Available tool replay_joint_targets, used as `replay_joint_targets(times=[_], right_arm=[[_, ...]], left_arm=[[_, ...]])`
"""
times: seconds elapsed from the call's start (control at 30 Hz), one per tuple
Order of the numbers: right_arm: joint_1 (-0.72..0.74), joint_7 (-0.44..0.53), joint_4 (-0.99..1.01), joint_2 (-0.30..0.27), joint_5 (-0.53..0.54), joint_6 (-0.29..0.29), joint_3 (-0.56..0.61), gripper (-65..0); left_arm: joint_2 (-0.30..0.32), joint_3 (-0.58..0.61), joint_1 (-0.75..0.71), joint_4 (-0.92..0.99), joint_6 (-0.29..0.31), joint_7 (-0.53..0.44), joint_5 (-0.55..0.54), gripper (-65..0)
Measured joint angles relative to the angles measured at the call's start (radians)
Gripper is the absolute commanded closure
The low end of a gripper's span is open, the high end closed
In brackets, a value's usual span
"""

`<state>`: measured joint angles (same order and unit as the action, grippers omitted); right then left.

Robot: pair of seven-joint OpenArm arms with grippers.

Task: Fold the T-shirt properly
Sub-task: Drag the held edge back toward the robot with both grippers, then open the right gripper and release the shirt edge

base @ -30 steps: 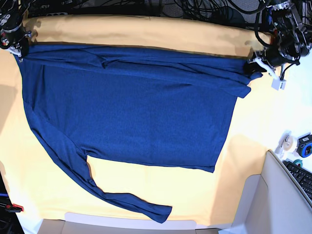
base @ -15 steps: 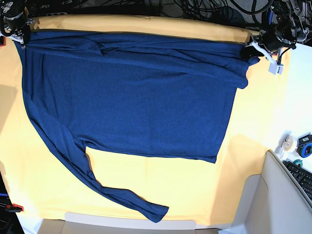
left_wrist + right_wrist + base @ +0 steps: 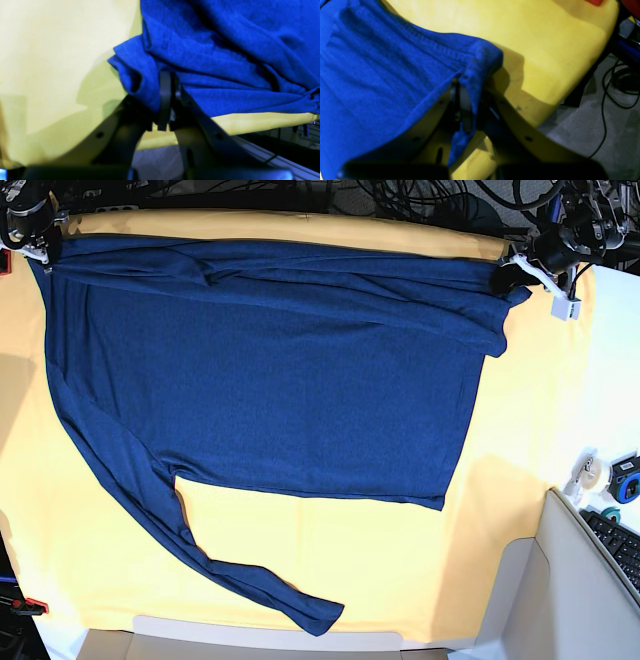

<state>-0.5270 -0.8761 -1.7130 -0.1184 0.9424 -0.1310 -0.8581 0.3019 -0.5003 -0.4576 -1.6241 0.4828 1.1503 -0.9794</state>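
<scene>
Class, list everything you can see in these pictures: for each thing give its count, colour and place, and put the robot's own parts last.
T-shirt: one, dark navy blue, long-sleeved, spread over the table cloth, one sleeve trailing toward the near edge.
Table cloth: one, yellow, under the shirt.
Keyboard: one, black, at the base view's lower right.
Small items: a few, white and blue, near the keyboard; too small to name.
Cables: several, black, on the grey floor beyond the table.
Left pincer: one, black, shut on the shirt's far edge.
Right pincer: one, black, shut on the shirt's far edge.

plain navy T-shirt (image 3: 270, 370), yellow table cloth (image 3: 380, 550)
</scene>
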Motion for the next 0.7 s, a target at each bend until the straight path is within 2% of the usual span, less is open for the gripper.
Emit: replay_joint_targets(times=[0.33, 0.4, 0.57, 0.7], right_arm=[[-0.004, -0.016, 0.000, 0.000, -0.002, 0.008, 0.000, 0.0], [0.003, -0.061, 0.002, -0.003, -0.009, 0.054, -0.008, 0.0], [0.027, -0.092, 0.029, -0.006, -0.009, 0.089, -0.015, -0.1], [0.029, -0.093, 0.044, -0.011, 0.006, 0.100, -0.018, -9.8]], left_arm=[[-0.023, -0.005, 0.000, 0.000, 0.000, -0.006, 0.003, -0.3], [-0.023, -0.005, 0.000, 0.000, 0.000, -0.007, 0.003, -2.8], [-0.025, -0.005, 0.001, 0.000, 0.007, -0.004, -0.001, -12.2], [-0.041, -0.009, 0.000, -0.001, 0.006, -0.014, -0.001, -12.7]])
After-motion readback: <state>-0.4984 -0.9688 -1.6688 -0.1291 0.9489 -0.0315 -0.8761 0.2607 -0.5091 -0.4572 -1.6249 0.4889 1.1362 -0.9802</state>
